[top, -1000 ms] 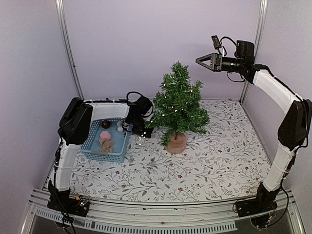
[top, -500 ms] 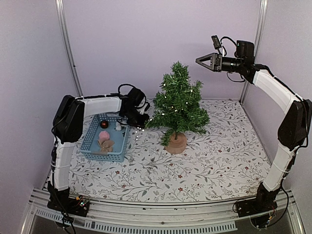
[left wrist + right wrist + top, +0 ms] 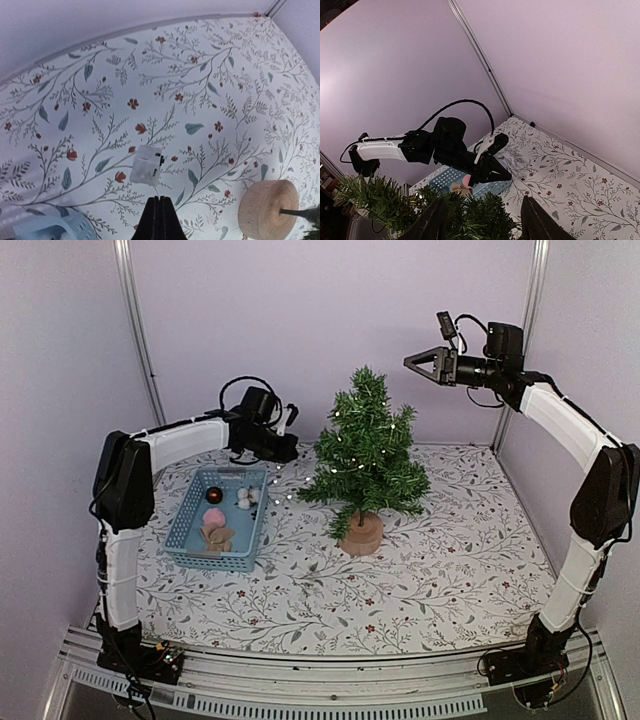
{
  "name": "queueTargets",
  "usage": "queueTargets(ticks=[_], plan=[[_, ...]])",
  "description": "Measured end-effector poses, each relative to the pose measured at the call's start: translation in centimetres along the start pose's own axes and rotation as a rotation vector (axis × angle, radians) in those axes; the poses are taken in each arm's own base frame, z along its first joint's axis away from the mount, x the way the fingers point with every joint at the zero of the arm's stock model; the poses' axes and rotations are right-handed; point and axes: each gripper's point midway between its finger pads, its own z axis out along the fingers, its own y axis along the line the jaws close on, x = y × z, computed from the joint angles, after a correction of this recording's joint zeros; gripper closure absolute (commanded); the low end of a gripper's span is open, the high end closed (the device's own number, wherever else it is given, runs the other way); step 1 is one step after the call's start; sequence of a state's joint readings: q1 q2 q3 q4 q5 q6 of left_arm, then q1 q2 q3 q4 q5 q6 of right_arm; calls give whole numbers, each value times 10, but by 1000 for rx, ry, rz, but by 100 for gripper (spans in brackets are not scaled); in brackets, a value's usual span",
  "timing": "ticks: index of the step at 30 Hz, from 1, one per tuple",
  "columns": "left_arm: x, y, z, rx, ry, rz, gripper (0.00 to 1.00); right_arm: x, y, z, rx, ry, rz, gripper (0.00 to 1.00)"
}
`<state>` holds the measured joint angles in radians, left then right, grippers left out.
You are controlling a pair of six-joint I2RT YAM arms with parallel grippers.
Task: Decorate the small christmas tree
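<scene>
Tree (image 3: 365, 450) stood mid-table in the top view, just right of the blue basket (image 3: 190, 540). It looked light and bristly with bendy branches, so I'd only grab the trunk or wooden base (image 3: 362, 533). Right gripper (image 3: 412, 362) hung above it, jaws partly open, empty. Left wrist view: left gripper (image 3: 159, 217) was pinched shut on a thin light wire (image 3: 156, 189) running to a small white box (image 3: 146, 165), over the floral tablecloth (image 3: 225, 75). Right wrist view: plain lilac walls (image 3: 560, 60), plenty of room.
</scene>
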<state>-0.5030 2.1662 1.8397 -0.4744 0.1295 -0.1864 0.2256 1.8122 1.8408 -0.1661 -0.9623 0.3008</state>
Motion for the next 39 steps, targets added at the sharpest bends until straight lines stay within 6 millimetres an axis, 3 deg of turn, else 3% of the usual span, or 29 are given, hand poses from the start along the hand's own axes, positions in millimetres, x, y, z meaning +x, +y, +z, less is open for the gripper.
queueTargets(ticks=[6, 11, 17, 21, 26, 33, 39], plan=[[-86, -2, -34, 57, -251, 42, 100, -13, -14, -10, 56, -44, 2, 48], [-161, -29, -82, 172, -510, 113, 100, -25, -18, -11, 63, -80, 3, 50], [-211, -66, -131, 316, -740, 212, 100, -25, -31, -2, 40, -99, 58, 52], [-224, -86, -146, 385, -835, 280, 100, -19, -41, 5, 20, -98, 128, 46], [-222, -118, -146, 450, -884, 362, 100, -14, -47, 12, -22, -97, 230, 36], [-215, -159, -147, 535, -932, 452, 100, -16, -47, 18, -91, -111, 377, 35], [-213, -177, -150, 567, -968, 502, 100, -7, -52, 31, -148, -95, 499, 35]])
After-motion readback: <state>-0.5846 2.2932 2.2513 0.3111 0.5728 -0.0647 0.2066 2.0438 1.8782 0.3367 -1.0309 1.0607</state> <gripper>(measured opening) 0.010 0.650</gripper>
